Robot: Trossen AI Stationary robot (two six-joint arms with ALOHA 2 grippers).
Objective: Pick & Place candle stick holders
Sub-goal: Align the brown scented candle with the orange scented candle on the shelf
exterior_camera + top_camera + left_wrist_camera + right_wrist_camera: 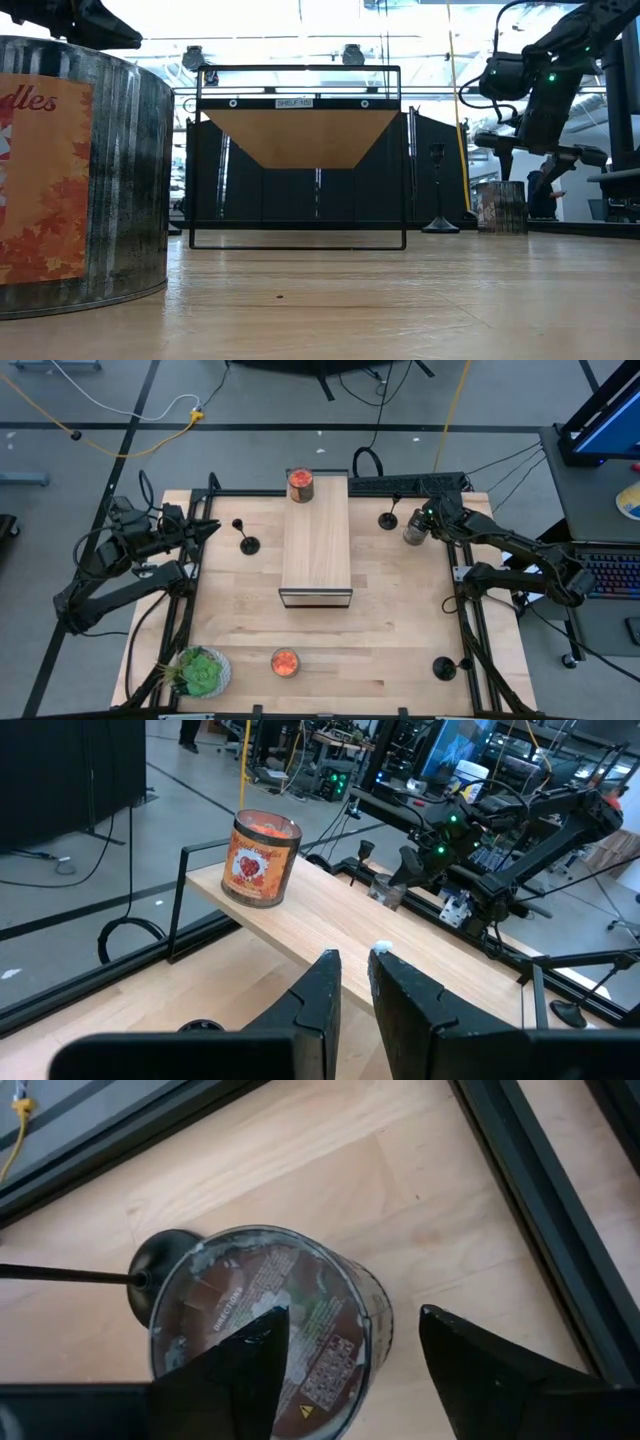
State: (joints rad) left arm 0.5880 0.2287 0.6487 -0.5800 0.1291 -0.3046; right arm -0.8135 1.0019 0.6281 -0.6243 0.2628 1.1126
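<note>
- Our right gripper (412, 528) hangs released, one jaw over the silvery-grey round jar (265, 1330) at the counter's (400, 630) far right, not yet pinching it.
- The nearest black thin-stemmed candle stick holder (388, 520) stands just beside that jar; another (248, 544) sits left of the wooden shelf (316, 540), a third (444, 667) near the front right.
- Our left gripper (354, 982) waits at the left edge, nearly clenched, grasping nothing.
- Risk: lowering here hits the jar, or tips the neighbouring holder.
</note>
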